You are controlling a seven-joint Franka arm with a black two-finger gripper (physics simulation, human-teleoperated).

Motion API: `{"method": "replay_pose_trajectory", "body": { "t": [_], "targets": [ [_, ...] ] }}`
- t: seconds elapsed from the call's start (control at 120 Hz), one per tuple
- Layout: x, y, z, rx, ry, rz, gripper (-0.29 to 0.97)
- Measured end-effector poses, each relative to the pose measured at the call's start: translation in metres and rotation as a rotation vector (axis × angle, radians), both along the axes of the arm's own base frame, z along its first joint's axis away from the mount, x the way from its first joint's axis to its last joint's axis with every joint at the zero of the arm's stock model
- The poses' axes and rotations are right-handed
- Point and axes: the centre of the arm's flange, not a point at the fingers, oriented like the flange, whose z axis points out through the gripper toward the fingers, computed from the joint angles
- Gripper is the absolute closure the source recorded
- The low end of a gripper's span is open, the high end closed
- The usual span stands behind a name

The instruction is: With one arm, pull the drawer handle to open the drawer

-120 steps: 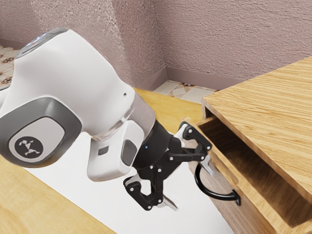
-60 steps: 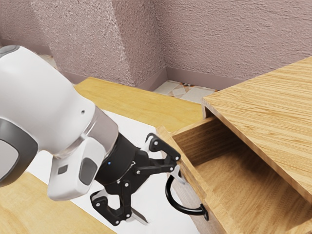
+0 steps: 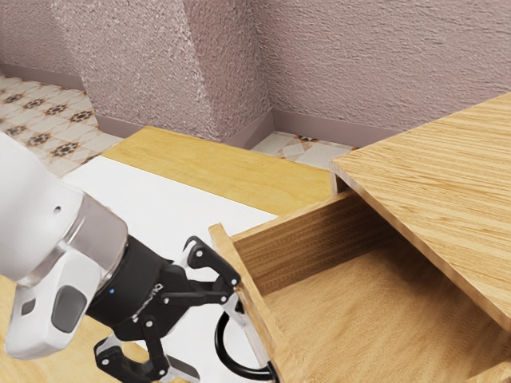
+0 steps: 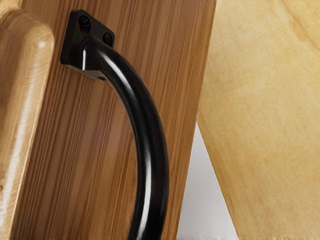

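Note:
The wooden drawer (image 3: 307,239) stands pulled far out of the cabinet (image 3: 431,183), its inside bare. Its black curved handle (image 3: 223,348) hangs on the drawer front near the exterior view's lower edge. My gripper (image 3: 209,339) sits at the handle with its fingers spread wide; the upper finger (image 3: 231,297) lies beside the drawer front and hooks behind the handle, the lower finger (image 3: 177,369) stays apart from it. In the wrist view the handle (image 4: 150,150) arches close across the drawer front (image 4: 65,165), bolted at its black mount (image 4: 86,35).
A white mat (image 3: 160,207) covers the wooden table (image 3: 215,167) under my arm. Textured pink walls (image 3: 359,56) and patterned floor tiles (image 3: 40,120) lie behind. The cabinet top overhangs the drawer at the exterior view's right.
The drawer has slid much farther out toward the exterior view's left. My gripper moved left and down with the handle, and the arm drew back.

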Motion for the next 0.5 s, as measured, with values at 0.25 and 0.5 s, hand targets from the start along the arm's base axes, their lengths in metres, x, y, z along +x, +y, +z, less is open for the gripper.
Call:
{"method": "replay_pose_trajectory", "body": {
  "t": [0.25,0.5],
  "targets": [
    [-0.024,0.012,-0.007,-0.002,0.001,0.005,-0.01],
    [-0.039,0.027,-0.003,-0.022,-0.003,0.014,0.25]
  ]
}}
